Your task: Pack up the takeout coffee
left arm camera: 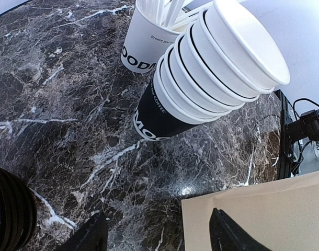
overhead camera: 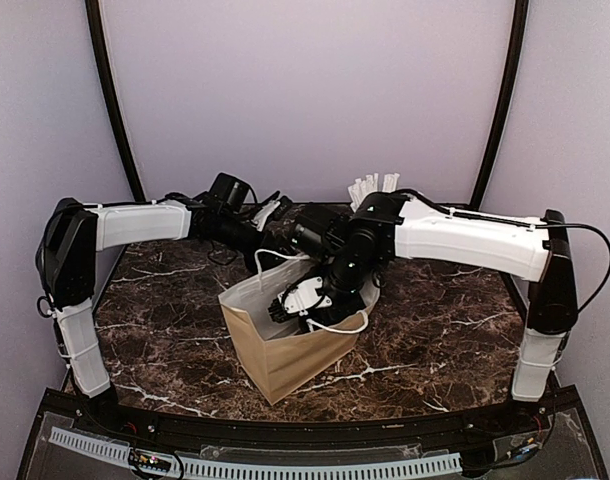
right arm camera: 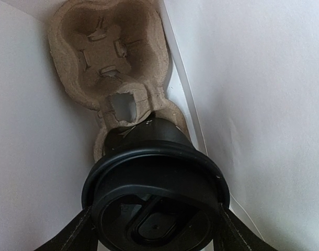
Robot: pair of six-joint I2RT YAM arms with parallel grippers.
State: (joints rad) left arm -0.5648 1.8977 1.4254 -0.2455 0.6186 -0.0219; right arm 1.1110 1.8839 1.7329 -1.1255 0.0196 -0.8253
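The takeout coffee (right arm camera: 155, 178), a black cup with a black lid, hangs inside the paper bag (overhead camera: 285, 360). Its base sits at the near pocket of a pulp cup carrier (right arm camera: 107, 47) on the bag's floor. My right gripper (right arm camera: 155, 230) is shut on it, one finger pressed against each side of the lid. From above, the right gripper (overhead camera: 303, 300) reaches down into the bag's mouth. My left gripper (left arm camera: 157, 235) is open just behind the bag. One finger hangs over the marble and the other in front of the bag's brown wall (left arm camera: 274, 204), with nothing held.
A tilted-looking pile of lidless black-and-white cups (left arm camera: 201, 78) stands on the marble table (left arm camera: 55, 104) behind the bag. Beside the pile is a white cup of wrapped straws (left arm camera: 144, 42). A black ribbed object (left arm camera: 8, 209) lies at the left wrist view's lower left. The bag's white inner walls (right arm camera: 253, 104) close in on the cup.
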